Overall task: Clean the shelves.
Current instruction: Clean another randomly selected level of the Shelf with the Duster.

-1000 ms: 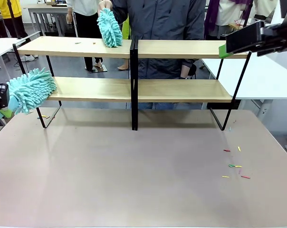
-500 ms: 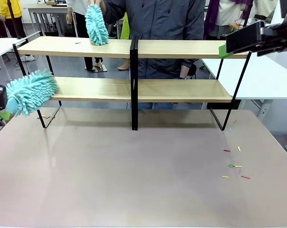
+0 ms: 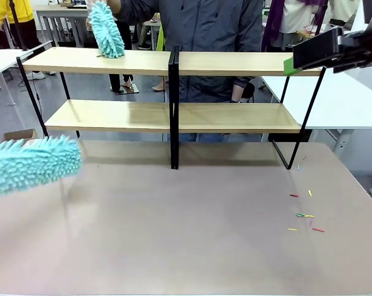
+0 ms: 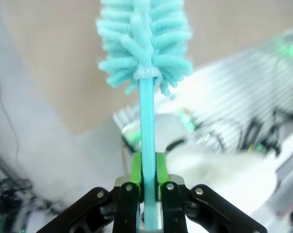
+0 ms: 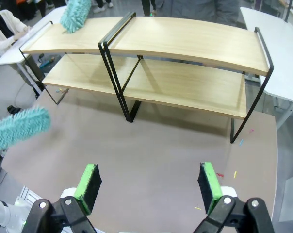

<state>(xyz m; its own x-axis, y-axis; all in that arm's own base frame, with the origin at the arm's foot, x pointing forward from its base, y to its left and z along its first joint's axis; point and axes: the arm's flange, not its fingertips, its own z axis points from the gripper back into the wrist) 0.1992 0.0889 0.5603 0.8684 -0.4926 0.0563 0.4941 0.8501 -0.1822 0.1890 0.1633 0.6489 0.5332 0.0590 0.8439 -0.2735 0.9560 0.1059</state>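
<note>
Two fluffy turquoise microfibre dusters are showing in the front view: one point(image 3: 32, 165) is hovering over the left edge of the large brownish-pink tabletop point(image 3: 186, 228), in front of and below the lower board's left end, and the other point(image 3: 106, 29) is standing upright on the left part of the top board, held by a person point(image 3: 198, 37) behind the rack. The shelves point(image 3: 173, 114), two long light-wood boards on a thin black metal frame with a central black divider, are standing along the tabletop's far side. The left gripper point(image 4: 144, 170) is pinching the first duster's thin turquoise handle point(image 4: 146, 126) between its green pads. The right gripper point(image 5: 151, 187) is hanging above the tabletop with its fingers spread wide and nothing between them. Several small coloured scraps point(image 3: 304, 214) are lying on the tabletop's right part.
</note>
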